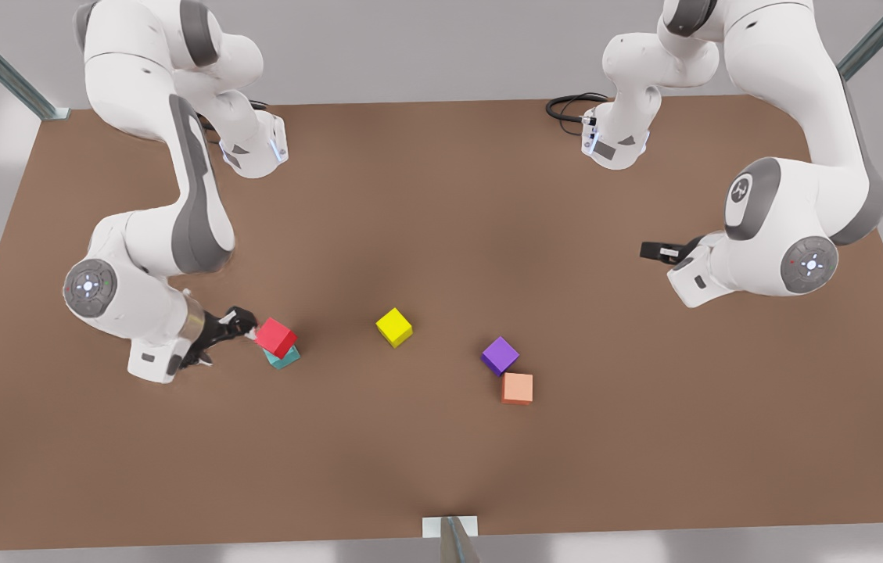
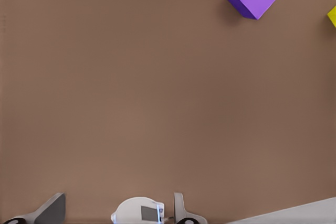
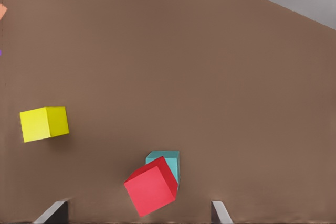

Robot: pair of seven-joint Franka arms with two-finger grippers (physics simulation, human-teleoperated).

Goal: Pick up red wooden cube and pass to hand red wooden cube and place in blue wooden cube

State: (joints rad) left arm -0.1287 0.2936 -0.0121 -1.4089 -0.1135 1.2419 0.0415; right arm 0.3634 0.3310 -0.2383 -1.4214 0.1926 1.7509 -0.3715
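Placement stage, seen from the front view. Red wooden cube [image 1: 276,337] rests on top of the blue wooden cube [image 1: 285,358], at about 8 o'clock from the table's [image 1: 441,195] centre. It sits twisted against the lower cube and overhangs it, so the teal faces peep out on one side.

Right gripper [image 1: 247,324] stands at the stack's 9 o'clock, just beside the red cube. In the right wrist view its fingers [image 3: 56,211] are spread wide, the stack lies ahead between them, and they grasp nothing. I cannot tell whether a fingertip touches the red face.

Left gripper [image 1: 648,251] waits at roughly 3 o'clock on the table, well apart from every cube. Its fingers [image 2: 52,209] are parted and it carries nothing.

Yellow cube [image 1: 394,327] lies at the stack's 3 o'clock. Purple cube [image 1: 500,356] and salmon-orange cube [image 1: 517,388] lie farther along that line, the two nearly touching.

I judge the step in hand to be release and retreat. To do it well, I would keep the right jaws fully spread and lift straight up before any sideways travel. A drag toward 9 o'clock could catch the overhanging corner and tip the red cube off. Slow motion matters, since the skewed seating leaves little margin.
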